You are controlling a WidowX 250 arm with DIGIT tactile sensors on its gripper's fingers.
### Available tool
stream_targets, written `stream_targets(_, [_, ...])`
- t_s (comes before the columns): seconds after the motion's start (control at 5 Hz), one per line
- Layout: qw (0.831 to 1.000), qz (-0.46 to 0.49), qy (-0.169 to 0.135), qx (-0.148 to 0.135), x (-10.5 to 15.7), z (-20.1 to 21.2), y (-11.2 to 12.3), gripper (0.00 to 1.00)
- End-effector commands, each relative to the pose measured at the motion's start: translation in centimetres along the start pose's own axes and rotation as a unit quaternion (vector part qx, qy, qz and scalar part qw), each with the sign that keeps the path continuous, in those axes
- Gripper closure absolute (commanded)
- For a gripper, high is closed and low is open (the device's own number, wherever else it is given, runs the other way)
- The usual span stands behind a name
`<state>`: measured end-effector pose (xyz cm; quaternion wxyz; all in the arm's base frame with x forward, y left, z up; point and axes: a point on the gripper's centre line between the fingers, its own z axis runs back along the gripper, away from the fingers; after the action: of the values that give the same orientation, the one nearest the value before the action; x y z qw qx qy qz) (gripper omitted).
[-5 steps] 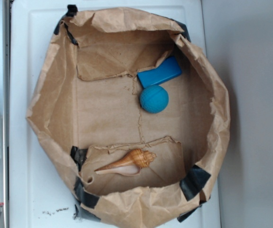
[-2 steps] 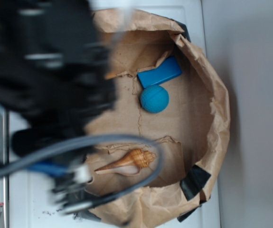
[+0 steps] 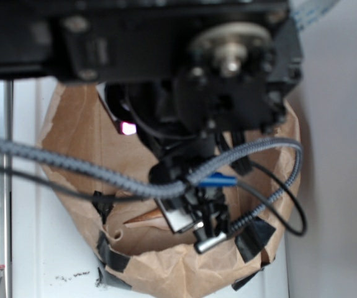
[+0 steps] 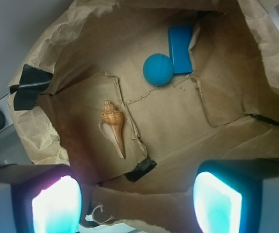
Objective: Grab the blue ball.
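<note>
In the wrist view the teal-blue ball (image 4: 158, 69) lies on the floor of an opened brown paper bag (image 4: 37, 136), touching the flat blue block (image 4: 180, 42) at its upper right. My gripper (image 4: 137, 204) hangs high above the bag's near edge, far from the ball. Its two glowing pads (image 4: 57, 206) stand wide apart with nothing between them. In the exterior view my black arm (image 3: 184, 62) covers most of the bag (image 3: 166, 273), and the ball and block are hidden behind it.
An orange spiral shell (image 4: 114, 124) lies on a paper flap left of the bag's middle; its tip shows in the exterior view (image 3: 142, 216). Black tape patches (image 4: 30, 86) hold the crumpled bag walls. The bag sits on a white surface (image 3: 41, 248).
My arm has swung from the left over the bag and now blocks the exterior view of the ball and block. The ball, block and shell have not moved.
</note>
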<state>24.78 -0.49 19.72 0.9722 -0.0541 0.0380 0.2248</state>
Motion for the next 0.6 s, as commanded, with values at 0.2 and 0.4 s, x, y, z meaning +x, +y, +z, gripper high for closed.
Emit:
stream_targets(0.2, [0.984, 0.022, -0.163, -0.066, 6.6, -6.0, 5.0, 0.0])
stream_targets(0.4, [0.988, 0.017, -0.142, -0.058, 7.9, -8.7, 5.6, 0.0])
